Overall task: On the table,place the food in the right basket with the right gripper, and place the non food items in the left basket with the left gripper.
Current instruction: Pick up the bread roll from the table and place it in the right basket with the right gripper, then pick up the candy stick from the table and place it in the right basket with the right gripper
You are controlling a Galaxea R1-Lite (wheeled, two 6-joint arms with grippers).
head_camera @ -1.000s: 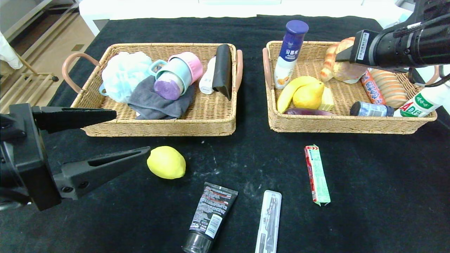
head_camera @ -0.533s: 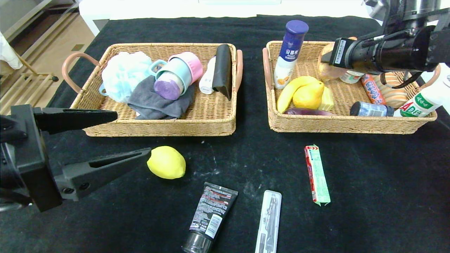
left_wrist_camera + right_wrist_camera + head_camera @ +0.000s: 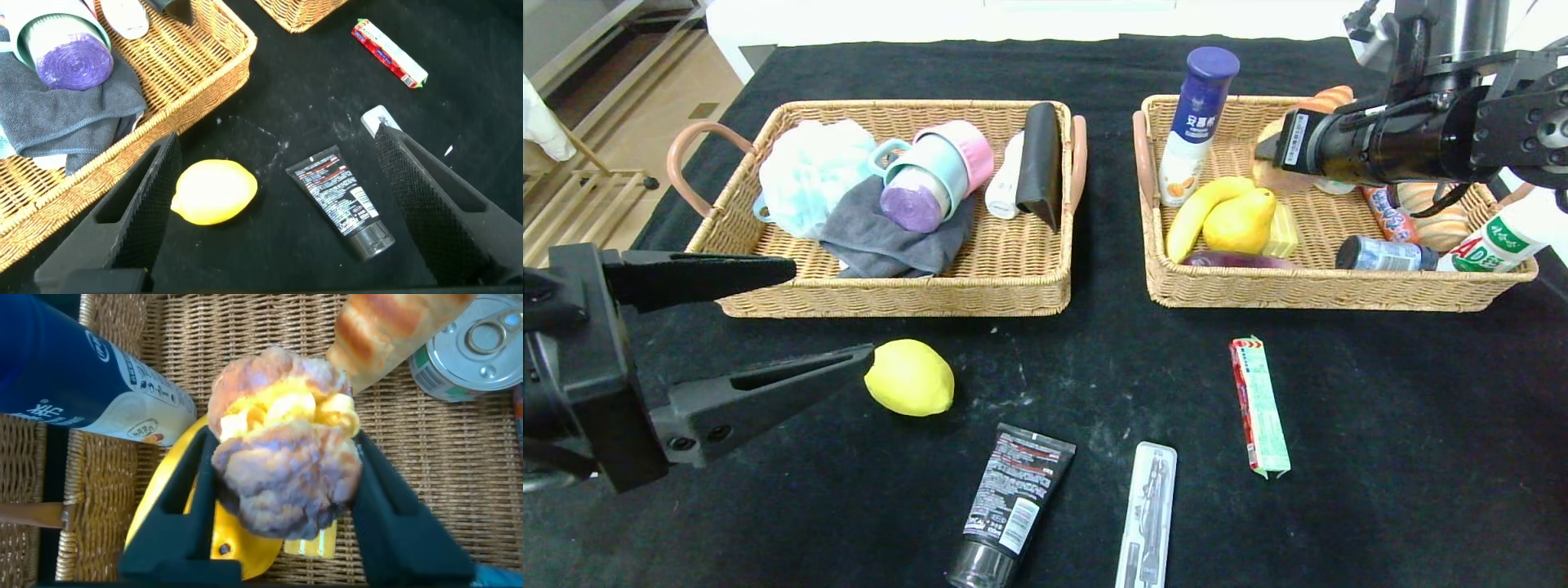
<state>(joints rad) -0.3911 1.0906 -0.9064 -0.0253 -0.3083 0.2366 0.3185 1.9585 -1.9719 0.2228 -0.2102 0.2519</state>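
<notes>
1. Food is being sorted: in the head view the right gripper [image 3: 1270, 149] is held low inside the right basket [image 3: 1327, 290], while a lemon [image 3: 909, 377] and a snack pack [image 3: 1259, 406] lie on the table [image 3: 1421, 457].
2. Seen from the left wrist, the left gripper [image 3: 278, 204] is spread wide and empty above the lemon and a black tube [image 3: 343, 200].
3. Seen from the right wrist, a burger bun [image 3: 286, 469] is flanked by both fingers [image 3: 392, 498]; it is gripped. Release and withdrawal are judged next.

Readable markings
Green "AD" letters on the white bottle [image 3: 1494, 243] lying in the right basket [image 3: 1327, 291]; other labels illegible.
</notes>
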